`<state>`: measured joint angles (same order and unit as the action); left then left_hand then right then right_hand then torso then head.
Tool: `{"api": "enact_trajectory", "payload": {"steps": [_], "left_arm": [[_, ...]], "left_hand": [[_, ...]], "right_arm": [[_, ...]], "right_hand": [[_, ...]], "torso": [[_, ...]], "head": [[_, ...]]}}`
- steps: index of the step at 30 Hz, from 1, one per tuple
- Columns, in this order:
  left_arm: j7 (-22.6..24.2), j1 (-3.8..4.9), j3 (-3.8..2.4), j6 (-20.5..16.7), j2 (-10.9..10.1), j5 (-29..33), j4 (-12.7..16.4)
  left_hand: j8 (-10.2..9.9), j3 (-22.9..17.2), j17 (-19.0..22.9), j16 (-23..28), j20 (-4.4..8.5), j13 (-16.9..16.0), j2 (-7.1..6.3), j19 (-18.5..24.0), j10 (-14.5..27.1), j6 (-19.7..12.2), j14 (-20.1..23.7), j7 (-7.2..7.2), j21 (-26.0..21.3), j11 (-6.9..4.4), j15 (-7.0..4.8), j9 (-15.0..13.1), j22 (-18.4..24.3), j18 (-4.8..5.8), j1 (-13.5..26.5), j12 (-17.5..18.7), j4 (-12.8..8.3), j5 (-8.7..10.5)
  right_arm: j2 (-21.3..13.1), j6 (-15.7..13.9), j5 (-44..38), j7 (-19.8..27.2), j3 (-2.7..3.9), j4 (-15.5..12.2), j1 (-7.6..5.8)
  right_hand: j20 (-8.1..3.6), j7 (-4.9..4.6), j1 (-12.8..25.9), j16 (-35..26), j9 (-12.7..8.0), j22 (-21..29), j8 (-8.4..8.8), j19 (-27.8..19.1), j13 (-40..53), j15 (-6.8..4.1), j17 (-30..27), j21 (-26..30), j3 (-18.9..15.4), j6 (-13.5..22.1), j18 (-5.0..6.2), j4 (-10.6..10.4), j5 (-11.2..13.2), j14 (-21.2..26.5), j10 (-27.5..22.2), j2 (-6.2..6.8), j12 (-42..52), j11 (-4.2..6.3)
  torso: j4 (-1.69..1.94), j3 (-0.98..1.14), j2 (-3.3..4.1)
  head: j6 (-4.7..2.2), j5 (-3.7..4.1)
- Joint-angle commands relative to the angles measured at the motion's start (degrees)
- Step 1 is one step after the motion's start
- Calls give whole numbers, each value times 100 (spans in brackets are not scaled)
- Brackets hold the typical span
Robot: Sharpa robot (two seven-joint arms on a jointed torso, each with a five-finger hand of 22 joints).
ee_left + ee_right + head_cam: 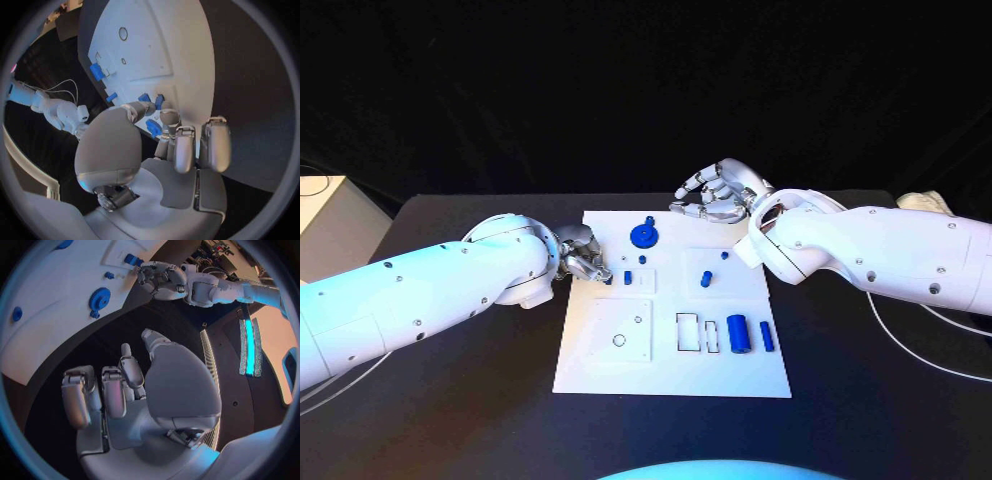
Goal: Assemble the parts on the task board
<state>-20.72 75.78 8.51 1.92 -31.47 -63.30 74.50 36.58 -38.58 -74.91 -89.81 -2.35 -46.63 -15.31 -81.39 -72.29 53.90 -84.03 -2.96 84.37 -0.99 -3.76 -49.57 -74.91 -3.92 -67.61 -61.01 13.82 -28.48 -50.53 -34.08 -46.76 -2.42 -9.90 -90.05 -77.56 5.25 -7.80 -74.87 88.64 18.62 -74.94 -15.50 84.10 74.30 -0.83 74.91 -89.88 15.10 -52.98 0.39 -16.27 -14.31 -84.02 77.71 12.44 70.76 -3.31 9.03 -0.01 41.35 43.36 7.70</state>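
Note:
The white task board (672, 365) lies mid-table. On it are a round blue part (645, 235) at the far end, small blue parts (627, 277) (707, 278) in the middle, and blue cylinders (737, 333) near the right edge. My left hand (583, 256) is low over the board's left edge. In the left wrist view it (162, 145) pinches a small blue part (153, 127) between thumb and a finger. My right hand (718, 195) hovers off the board's far right corner, fingers curled in with nothing in them (125, 390). The round part (99, 299) lies to its left.
A black ring (619, 341) and rectangular slots (688, 333) mark the board's near half. A white box (329, 225) stands at the table's left edge, a pale object (923, 202) at its right. Cables (906, 340) trail under the right arm.

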Motion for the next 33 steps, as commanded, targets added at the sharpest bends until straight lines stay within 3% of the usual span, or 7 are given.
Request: {"api": "enact_trajectory", "payload": {"steps": [1,33], "left_arm": [[52,-1,-1,103,4,-24,11],[-54,-49,15,139,114,-18,-78]], "left_hand": [[20,-1178,-1509,-19,3,9,56,-6,-24,35,-597,-3,30,-29,-45,-2,-369,108,13,0,-1215,-16],[12,-1183,-1509,-19,5,11,66,0,-25,34,-597,-4,26,-28,-45,7,-362,106,25,5,-1218,-3]], "right_arm": [[4,81,-25,65,1,-6,3],[-17,76,-25,64,1,-36,2]], "right_hand": [[-23,-13,39,-36,6,-1506,-35,590,0,-14,1225,-12,-26,34,-39,-4,-36,-524,-31,-22,-26,15],[-24,-12,45,-39,16,-1506,-44,590,-9,-15,1220,-12,-34,40,-39,-3,-34,-523,-37,-30,-38,16]], "torso": [[1,3,1],[-6,6,4]], "head": [[-1,1],[27,25]]}}
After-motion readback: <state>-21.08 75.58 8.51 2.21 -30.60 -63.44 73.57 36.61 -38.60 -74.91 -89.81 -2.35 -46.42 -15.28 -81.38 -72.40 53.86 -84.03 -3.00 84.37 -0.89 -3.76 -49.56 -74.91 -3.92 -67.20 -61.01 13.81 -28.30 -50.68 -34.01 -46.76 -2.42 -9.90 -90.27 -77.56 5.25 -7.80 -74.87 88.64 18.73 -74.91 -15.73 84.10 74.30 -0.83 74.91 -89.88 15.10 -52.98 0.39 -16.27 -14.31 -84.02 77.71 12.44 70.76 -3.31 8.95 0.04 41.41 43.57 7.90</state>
